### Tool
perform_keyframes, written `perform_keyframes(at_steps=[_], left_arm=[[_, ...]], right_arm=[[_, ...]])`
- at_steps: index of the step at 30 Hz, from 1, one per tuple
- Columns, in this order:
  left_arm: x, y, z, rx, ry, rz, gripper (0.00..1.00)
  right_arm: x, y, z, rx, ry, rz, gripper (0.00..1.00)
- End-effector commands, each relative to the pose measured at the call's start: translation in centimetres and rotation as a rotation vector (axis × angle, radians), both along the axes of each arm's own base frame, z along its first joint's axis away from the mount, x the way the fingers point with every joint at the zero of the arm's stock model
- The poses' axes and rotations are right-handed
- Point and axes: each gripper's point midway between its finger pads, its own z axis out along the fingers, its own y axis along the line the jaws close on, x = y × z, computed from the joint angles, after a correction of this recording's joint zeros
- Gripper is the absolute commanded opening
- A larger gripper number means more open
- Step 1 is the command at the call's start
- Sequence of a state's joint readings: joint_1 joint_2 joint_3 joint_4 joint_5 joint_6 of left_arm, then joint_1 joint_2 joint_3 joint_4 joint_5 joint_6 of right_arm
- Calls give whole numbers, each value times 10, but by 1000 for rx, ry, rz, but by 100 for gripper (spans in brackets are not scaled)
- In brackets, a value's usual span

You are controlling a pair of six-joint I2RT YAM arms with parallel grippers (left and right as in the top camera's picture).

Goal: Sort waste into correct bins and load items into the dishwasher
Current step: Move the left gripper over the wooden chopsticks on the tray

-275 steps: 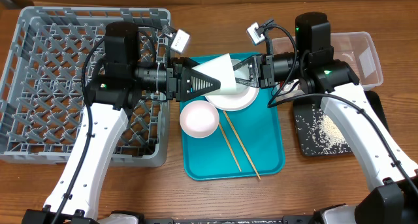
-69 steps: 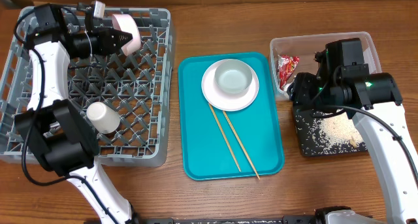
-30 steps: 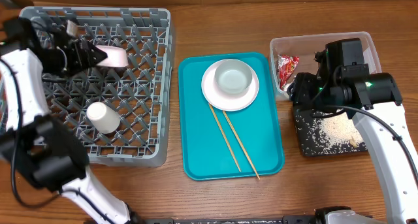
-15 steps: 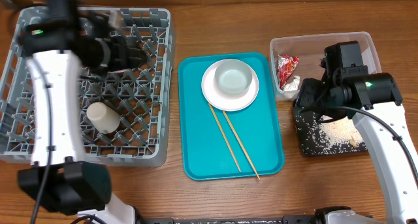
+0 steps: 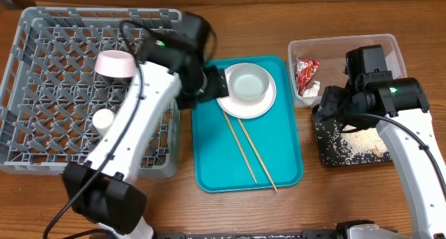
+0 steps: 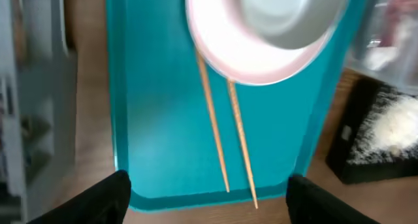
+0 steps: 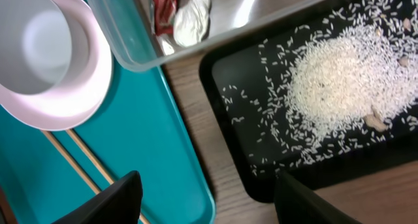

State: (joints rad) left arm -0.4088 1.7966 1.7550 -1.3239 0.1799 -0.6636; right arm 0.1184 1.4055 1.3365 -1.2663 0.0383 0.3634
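Left gripper (image 6: 212,188) now over teal tray (image 5: 216,155), off the dish rack (image 5: 42,127), jaws spread empty, right gripper (image 7: 212,198) right of tray, likewise spread.

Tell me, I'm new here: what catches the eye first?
The bright teal tray at centre, bearing a white plate with a grey-green bowl, and two chopsticks. Left of it, the big grey rack holds a pink bowl and a white cup. On the right, rice lies heaped in a black tray.
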Motion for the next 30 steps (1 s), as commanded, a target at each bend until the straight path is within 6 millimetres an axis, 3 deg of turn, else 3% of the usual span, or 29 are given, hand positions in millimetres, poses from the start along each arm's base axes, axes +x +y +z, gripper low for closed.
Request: perform_keyframes(at_steps=[1,10,15,25,30], left_arm=[[-10,-5,-34,84,54,152,76],[-45,-48,-106,83,70,111,74],[-49,-61,-130,52,29,89,75],[-61,-42,-158,127,36,159,73],[-60,-43,-168,110,13,161,72]], right_arm=[[-2,-8,5,-37,-2,-18,66],[-9,-9,3,-44,27,-18,67],[-9,-9,3,-44,28,-18,68],[-10,-9,3,-44,28,-17,69],[-10,-9,3,-44,28,-17,69]])
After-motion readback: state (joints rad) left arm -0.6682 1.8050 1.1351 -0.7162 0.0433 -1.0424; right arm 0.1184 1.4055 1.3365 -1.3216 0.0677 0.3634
